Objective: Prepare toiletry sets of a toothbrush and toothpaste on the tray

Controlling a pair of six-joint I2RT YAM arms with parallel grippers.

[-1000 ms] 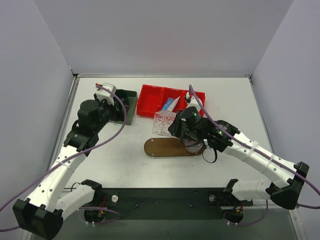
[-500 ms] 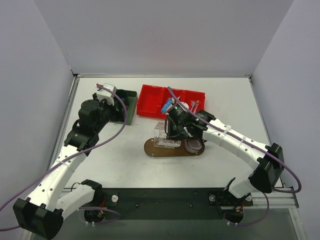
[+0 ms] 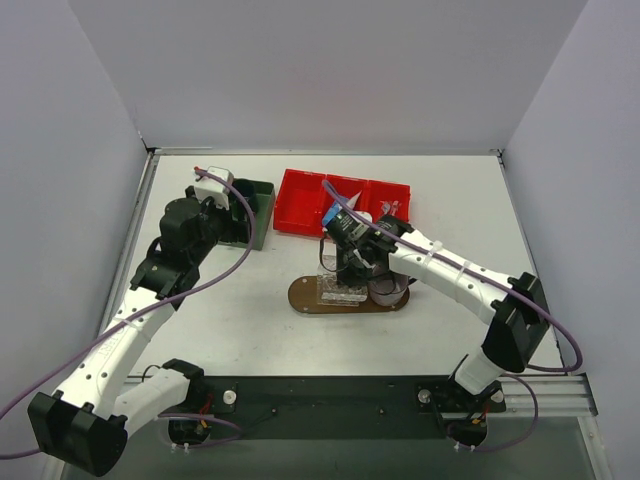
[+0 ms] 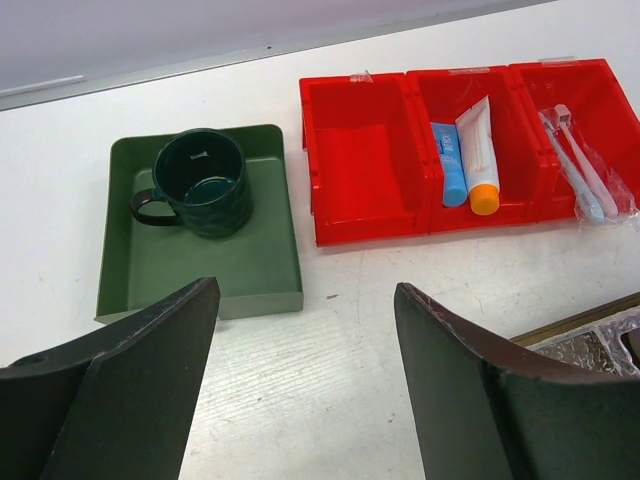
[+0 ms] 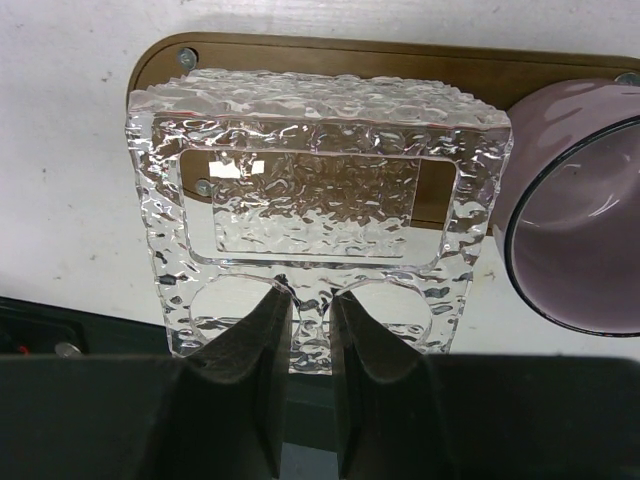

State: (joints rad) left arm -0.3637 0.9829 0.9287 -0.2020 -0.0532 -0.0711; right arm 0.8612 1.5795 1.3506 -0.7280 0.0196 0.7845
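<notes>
The tray is a dark brown oval board in front of the red bin; it also shows in the right wrist view. A translucent pink mug stands on its right end. My right gripper is shut on a clear textured holder and holds it over the tray's left half. Two toothpaste tubes and pale toothbrushes lie in the red bin. A dark green mug stands in the green box. My left gripper is open and empty above the table near that box.
The red three-compartment bin sits at the back centre; its left compartment holds nothing. The green square box is to its left. A dark rail runs along the near table edge.
My right gripper has moved down with the clear holder, over the tray's left half. The left arm has barely moved.
</notes>
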